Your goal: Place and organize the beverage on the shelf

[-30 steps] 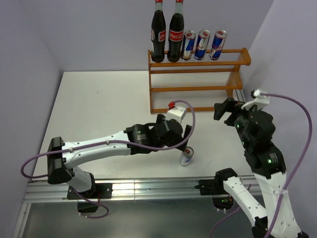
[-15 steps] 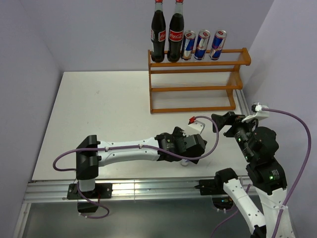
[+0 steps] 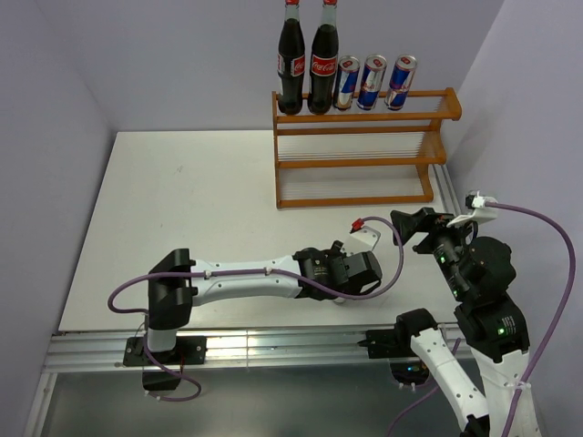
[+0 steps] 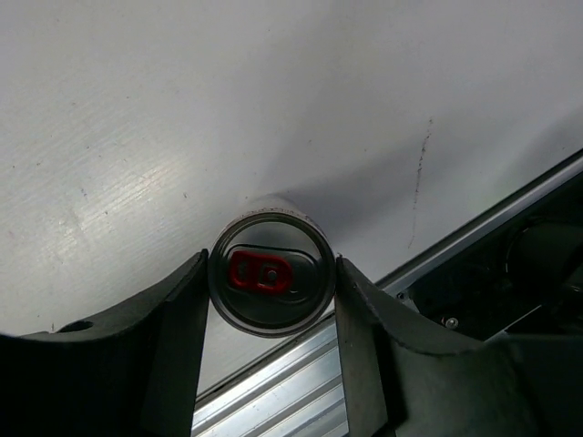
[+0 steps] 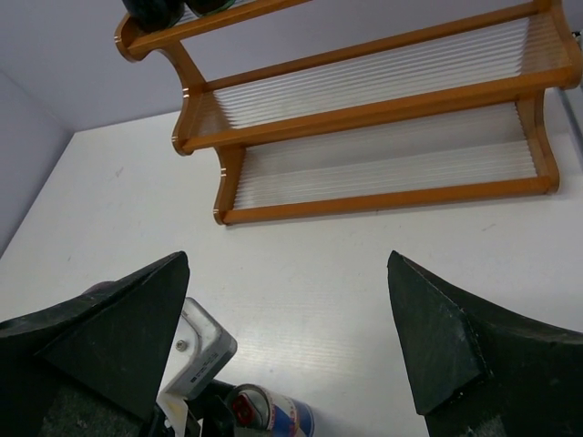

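**Last can gripped, lift to the shelf is next**

The left gripper (image 4: 271,264) is closed down to can width. Its fingers press both sides of the one can (image 4: 271,289) that is not yet on the shelf (image 3: 360,165). The can stands upright on the table (image 3: 182,209), bottom centre of the top view, close to the near edge and the aluminium rail (image 3: 273,350). Its red tab faces the wrist camera. It doesn't look lifted yet.

The right gripper (image 5: 287,259) has its fingers wide apart and holds nothing. It hovers at the middle right of the top view, facing the shelf.

The shelf sits at the upper right of the top view, by the back wall. On its top tier, two cola bottles (image 3: 324,64) stand at the left end with three cans (image 3: 372,84) in a row just right of them. There is free space to the right of the third can. The lower tiers show nothing on them.

This is the pick-up of the sixth drink. Next move, as a judgement:
- Lift straight up.
- Carry the can with the right gripper toward the top of the frame, over the top tier's front rail.
- Set it down right of the row without nudging the row.

The left arm has to pass the can to the right gripper, and a slim can could tilt in the grip.

The surface is a white matt tabletop with faint scuffs and one thin dark scratch in the left wrist view. Plain lilac walls (image 3: 182,55) close in on the left, back and right.
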Tool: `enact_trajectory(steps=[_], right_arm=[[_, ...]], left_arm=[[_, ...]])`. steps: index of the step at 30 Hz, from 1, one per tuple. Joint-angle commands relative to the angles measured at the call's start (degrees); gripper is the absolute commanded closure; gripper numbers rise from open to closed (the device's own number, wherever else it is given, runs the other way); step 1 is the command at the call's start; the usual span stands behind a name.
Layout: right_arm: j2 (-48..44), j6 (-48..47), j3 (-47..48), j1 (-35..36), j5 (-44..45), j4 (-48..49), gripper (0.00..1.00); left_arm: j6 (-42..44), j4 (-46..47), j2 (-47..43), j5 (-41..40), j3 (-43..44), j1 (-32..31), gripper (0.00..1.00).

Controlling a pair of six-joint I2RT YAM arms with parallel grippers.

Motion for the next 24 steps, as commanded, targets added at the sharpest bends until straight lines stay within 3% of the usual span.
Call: enact_trajectory(steps=[1,3,7,19,24], right_arm=[[-0.24,-0.82,1.31,0.31,-2.64,1.05,0.04],[-0.41,-0.73,0.60,0.31,-3.70,1.76,0.04],[-1.46,0.24,-1.85,0.22,-5.36,4.83,0.04],[-1.91,4.10,-8.09,0.31,-5.20,13.00,0.04],[2.21,6.83,-12.57,0.31,-13.77,19.49,0.04]], left_arm=[[-0.06,0.70,0.76,-0.57,1.34,-0.35,0.68],[0.03,1.06,-0.20,-1.10,0.90,-0.18,0.75],[-0.58,1.24,-2.75,-2.77,-1.55,0.88,1.00],[-2.69,1.59,-20.23,-4.97,-13.60,9.05,1.00],[-2.26,-0.08,-27.97,-1.90,-17.29,16.51,1.00]])
